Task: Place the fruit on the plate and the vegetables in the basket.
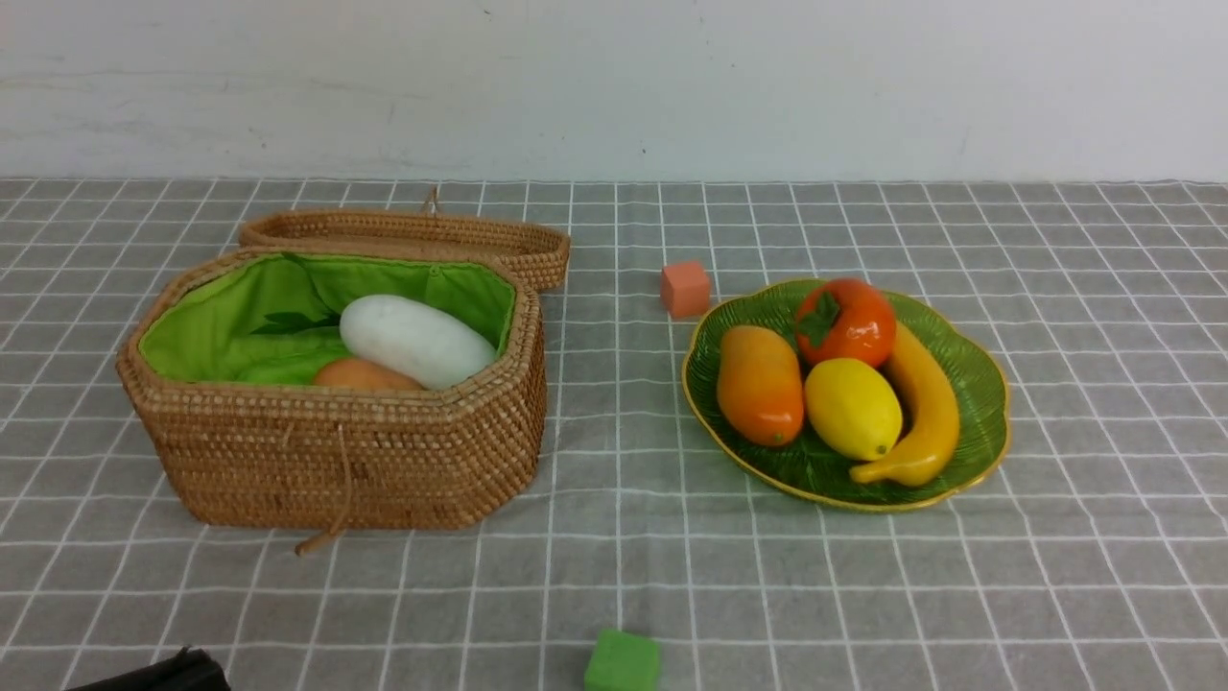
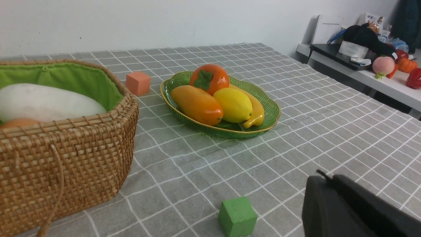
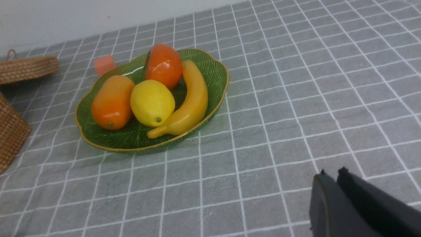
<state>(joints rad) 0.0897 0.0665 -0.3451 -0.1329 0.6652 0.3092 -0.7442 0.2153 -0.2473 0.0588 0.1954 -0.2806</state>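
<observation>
The green plate at centre right holds the fruit: an orange mango, a persimmon, a lemon and a banana. The open wicker basket at the left holds vegetables: a white radish, a tan potato and a dark leaf sprig. My left gripper hangs shut and empty above the cloth, near the green cube. My right gripper is also shut and empty, on the near side of the plate.
The basket's lid lies behind the basket. An orange cube sits just behind the plate's left rim. A green cube lies at the front edge. A side table with clutter stands beyond the table's right side.
</observation>
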